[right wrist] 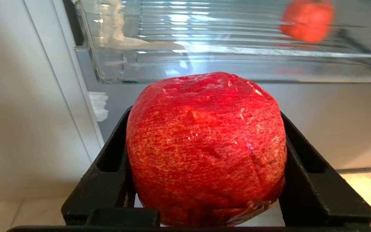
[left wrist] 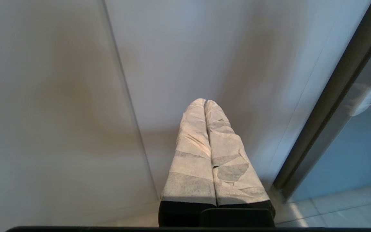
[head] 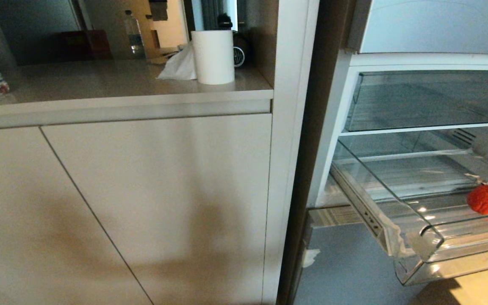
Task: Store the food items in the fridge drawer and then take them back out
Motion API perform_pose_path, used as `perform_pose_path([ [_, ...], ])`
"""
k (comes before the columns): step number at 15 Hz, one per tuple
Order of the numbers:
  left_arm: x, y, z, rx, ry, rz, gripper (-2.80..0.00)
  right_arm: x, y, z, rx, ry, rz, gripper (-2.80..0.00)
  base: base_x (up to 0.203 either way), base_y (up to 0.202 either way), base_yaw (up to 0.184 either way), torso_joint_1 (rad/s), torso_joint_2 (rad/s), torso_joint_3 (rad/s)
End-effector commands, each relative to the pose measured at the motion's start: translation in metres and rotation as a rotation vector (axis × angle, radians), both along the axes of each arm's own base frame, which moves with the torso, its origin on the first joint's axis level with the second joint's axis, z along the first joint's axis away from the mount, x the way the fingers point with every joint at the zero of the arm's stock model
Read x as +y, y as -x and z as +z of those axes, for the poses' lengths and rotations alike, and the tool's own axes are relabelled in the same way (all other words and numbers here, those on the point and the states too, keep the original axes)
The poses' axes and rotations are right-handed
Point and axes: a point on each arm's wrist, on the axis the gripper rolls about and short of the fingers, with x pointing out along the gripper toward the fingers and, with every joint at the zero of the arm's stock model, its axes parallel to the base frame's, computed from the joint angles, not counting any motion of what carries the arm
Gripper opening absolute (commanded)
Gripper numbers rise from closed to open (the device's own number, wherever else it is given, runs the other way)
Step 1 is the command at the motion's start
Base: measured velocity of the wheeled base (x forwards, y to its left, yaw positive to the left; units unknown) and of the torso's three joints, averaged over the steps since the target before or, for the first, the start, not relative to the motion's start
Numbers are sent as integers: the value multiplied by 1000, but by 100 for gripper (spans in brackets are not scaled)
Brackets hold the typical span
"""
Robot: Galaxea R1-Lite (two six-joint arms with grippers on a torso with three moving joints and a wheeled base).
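Note:
The fridge drawer (head: 432, 239) stands pulled out at the right of the head view, clear with a ribbed bottom (right wrist: 172, 35). A small red pepper-like food item (head: 487, 199) with a dark stem lies inside it near the right end (right wrist: 307, 20). My right gripper (right wrist: 206, 111) is shut on a second food item, a large round red speckled fruit (right wrist: 204, 154), held just in front of and below the drawer's front lip. My left gripper (left wrist: 204, 101), its fingers wrapped in white tape, is shut on nothing and faces the cabinet door. Neither arm shows in the head view.
Beige cabinet doors (head: 151, 203) fill the left, under a counter with a paper towel roll (head: 213, 56) and a water bottle (head: 134, 34). A deeper clear bin (head: 430, 99) sits above the drawer. A silver-blue fridge panel (head: 345, 262) lies below it.

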Motion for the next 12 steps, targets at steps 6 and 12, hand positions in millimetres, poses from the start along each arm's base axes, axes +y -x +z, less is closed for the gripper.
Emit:
perform_pose_path([
  [6,0,0,0,0,0,-1,-280,0,0,0,2,-1,0,-280,3,7,-162,2,5,3],
  [12,0,0,0,0,-3,-1,-280,0,0,0,2,-1,0,-280,2,7,-176,2,2,2],
])
